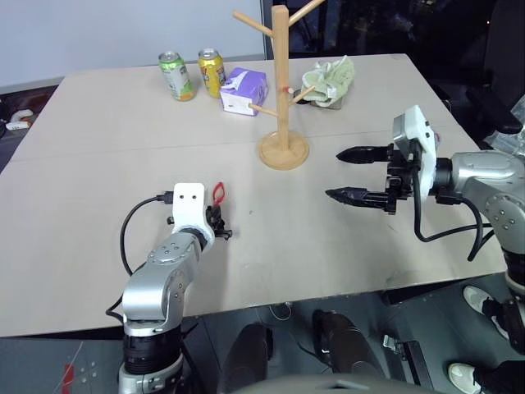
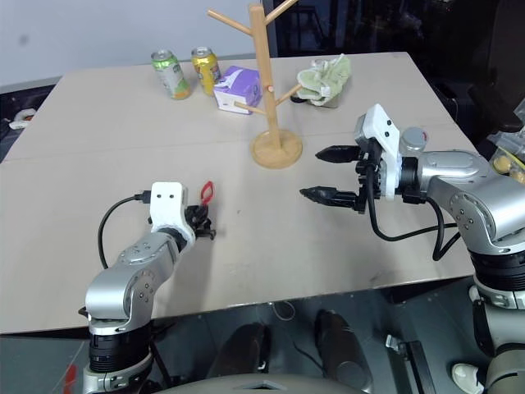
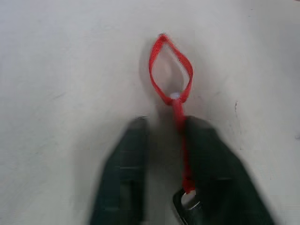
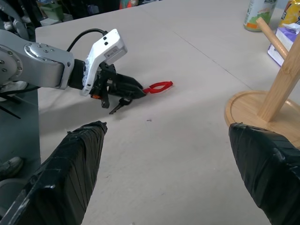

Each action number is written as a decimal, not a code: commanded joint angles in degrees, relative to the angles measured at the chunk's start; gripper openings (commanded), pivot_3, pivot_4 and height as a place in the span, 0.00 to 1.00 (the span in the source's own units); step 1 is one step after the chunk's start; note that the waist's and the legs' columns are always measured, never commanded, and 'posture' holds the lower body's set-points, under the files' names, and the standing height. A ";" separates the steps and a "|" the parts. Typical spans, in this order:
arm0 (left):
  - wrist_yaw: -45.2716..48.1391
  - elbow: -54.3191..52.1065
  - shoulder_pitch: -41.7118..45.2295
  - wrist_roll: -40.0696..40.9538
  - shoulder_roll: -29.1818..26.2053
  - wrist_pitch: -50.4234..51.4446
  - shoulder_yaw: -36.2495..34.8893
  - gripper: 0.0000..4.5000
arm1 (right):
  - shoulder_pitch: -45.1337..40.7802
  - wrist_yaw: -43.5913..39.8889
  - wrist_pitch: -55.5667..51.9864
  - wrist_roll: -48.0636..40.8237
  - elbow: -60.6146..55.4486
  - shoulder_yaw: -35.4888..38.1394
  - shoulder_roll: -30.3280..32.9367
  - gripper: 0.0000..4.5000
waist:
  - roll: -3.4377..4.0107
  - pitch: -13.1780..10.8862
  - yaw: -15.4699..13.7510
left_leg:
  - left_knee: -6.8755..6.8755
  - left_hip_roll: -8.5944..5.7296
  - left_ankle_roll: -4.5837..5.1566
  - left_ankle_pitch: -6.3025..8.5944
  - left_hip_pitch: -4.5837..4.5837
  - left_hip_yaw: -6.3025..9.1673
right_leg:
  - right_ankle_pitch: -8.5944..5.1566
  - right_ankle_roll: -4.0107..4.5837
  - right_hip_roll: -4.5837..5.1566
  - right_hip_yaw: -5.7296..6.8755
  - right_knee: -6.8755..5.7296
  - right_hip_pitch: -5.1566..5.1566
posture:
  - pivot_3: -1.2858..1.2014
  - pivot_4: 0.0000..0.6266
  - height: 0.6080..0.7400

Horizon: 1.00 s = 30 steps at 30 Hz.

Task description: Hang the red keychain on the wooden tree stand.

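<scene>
The red keychain (image 1: 219,192) lies on the table, its red loop (image 3: 179,110) pointing away from my left gripper (image 1: 218,222). That gripper is shut on the cord just behind the loop, and the dark key (image 4: 117,106) rests beneath the fingers (image 4: 131,86). The wooden tree stand (image 1: 281,82) rises on its round base (image 4: 243,108) farther back, to the right of the keychain. My right gripper (image 1: 336,174) hovers open in front of the stand's base and right of it, pointing left, nothing between its fingers.
Two drink cans (image 1: 176,75) (image 1: 212,71), a purple carton (image 1: 243,90) and a green cloth (image 1: 328,80) stand along the back of the beige table (image 1: 98,246) around the stand. The table's front edge runs just below my left arm.
</scene>
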<state>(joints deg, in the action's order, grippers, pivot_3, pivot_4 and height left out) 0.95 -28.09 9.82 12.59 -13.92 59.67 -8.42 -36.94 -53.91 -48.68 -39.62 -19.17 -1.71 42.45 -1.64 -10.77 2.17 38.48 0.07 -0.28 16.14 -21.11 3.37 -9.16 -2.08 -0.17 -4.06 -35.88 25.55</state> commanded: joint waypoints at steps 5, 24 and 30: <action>2.08 0.10 0.00 -0.09 -1.70 -0.19 -0.09 0.01 | 0.03 1.11 1.23 0.10 -0.45 2.32 0.12 1.00 | 0.00 0.00 0.01 | 0.00 0.00 0.00 0.00 0.00 0.01 | 0.00 0.00 -0.01 0.00 0.00 0.00 | 0.52 0.24 1.00; 35.51 14.77 17.18 -1.54 -18.49 -56.09 5.28 0.01 | 6.41 24.36 6.36 5.06 -14.71 6.65 -11.44 1.00 | 0.00 0.00 -0.10 | 0.06 0.01 0.00 0.00 -0.10 -0.03 | 0.00 -0.01 0.00 0.01 0.05 0.05 | 0.52 0.24 1.00; 35.37 25.12 23.43 -6.69 -15.74 -64.58 9.45 0.01 | 4.01 25.85 5.76 4.73 -13.71 6.89 -12.31 1.00 | 0.00 -0.01 0.23 | -0.06 0.04 0.00 0.00 -0.09 -0.03 | 0.02 -0.03 -0.04 -0.02 0.05 0.10 | 0.52 0.24 1.00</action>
<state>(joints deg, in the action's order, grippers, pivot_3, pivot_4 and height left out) 36.54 -4.37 31.37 7.73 -29.69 -1.16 0.66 -31.91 -28.69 -43.54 -34.40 -31.80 4.16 30.27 -1.64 -10.78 2.40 38.42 0.11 -0.28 16.14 -21.20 3.39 -9.14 -2.10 -0.22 -4.05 -35.84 25.64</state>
